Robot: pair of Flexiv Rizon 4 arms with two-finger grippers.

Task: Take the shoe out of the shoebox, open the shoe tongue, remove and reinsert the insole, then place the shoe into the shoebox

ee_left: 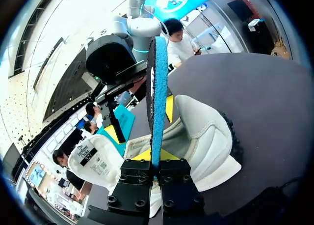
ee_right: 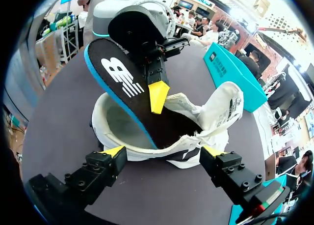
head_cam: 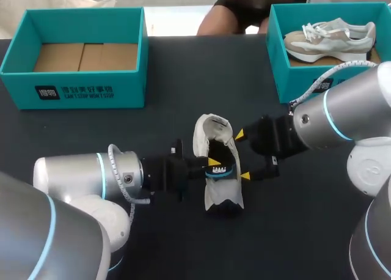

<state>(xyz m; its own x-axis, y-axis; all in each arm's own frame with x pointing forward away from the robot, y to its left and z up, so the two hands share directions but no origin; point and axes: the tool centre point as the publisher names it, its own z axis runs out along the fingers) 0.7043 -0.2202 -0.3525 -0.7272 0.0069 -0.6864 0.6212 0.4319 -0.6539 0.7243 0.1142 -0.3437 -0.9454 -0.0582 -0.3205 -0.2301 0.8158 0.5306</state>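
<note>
The shoe [head_cam: 220,191] sits mid-bench between the two arms, well short of the empty shoebox [head_cam: 18,66]. Its long axis runs from the robot's side towards the far side, so each arm meets it broadside. The insole [ee_right: 125,87] stands steeply tilted, with its lower end down inside the shoe's mouth and its upper end raised clear towards the left arm.

The left tool [head_cam: 211,162] is pressed together on the insole's edge, about midway along it. In the left wrist view the insole shows edge-on, rising straight out of the closed fingers. The right tool [head_cam: 242,156] is spread wide, but both yellow tips press the part of the shoe's near side that lies between them, steadying it.

The coming move probably has to slide the insole along its own length, and only the left arm can drive that.
</note>
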